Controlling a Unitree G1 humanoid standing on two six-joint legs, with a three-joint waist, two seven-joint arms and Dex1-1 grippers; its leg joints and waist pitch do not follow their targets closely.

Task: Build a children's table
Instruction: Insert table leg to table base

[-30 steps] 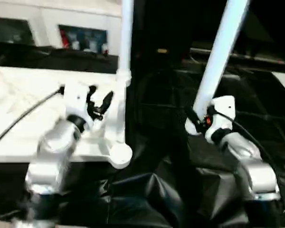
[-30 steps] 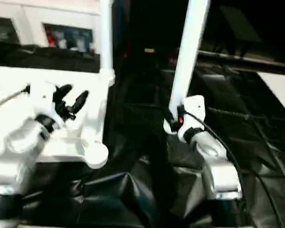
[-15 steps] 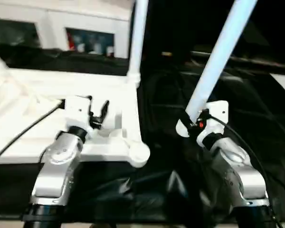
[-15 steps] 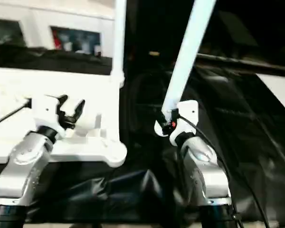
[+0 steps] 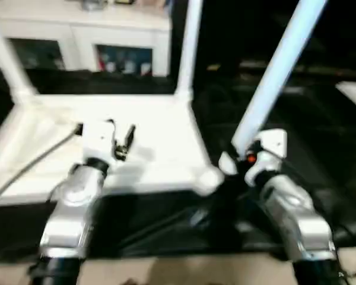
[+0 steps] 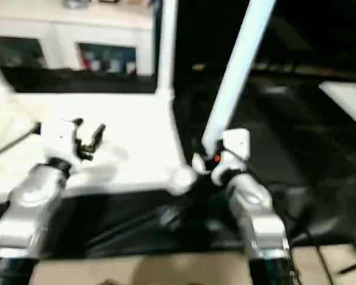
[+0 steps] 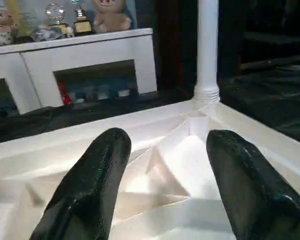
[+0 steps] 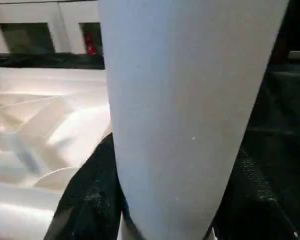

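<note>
The white plastic tabletop [image 5: 166, 148] lies upside down on black sheeting [image 5: 320, 119], its smooth underside crossed by raised moulded ribs, with a raised rim and rounded corner sockets. The left gripper [image 7: 165, 190] hovers above this ribbed underside with its two glossy black, rounded fingers [image 7: 95, 185] spread apart and nothing between them. Beyond the left gripper, a smooth white cylindrical leg [image 7: 207, 50] stands upright in the far corner socket, seated on a ringed collar. Another fitted leg [image 5: 3, 53] rises at the far corner to the left gripper's left.

The right gripper [image 8: 165, 200] is clamped on the thick lower end of a third tapered leg [image 5: 279, 71], one black finger [image 8: 90, 195] on each side of the matte white tube. This leg tilts up and away from the gripper. Its lower end sits just beside the rounded near corner socket [image 5: 207, 178].

Behind the tabletop stands a white glass-fronted cabinet [image 7: 90, 60].
</note>
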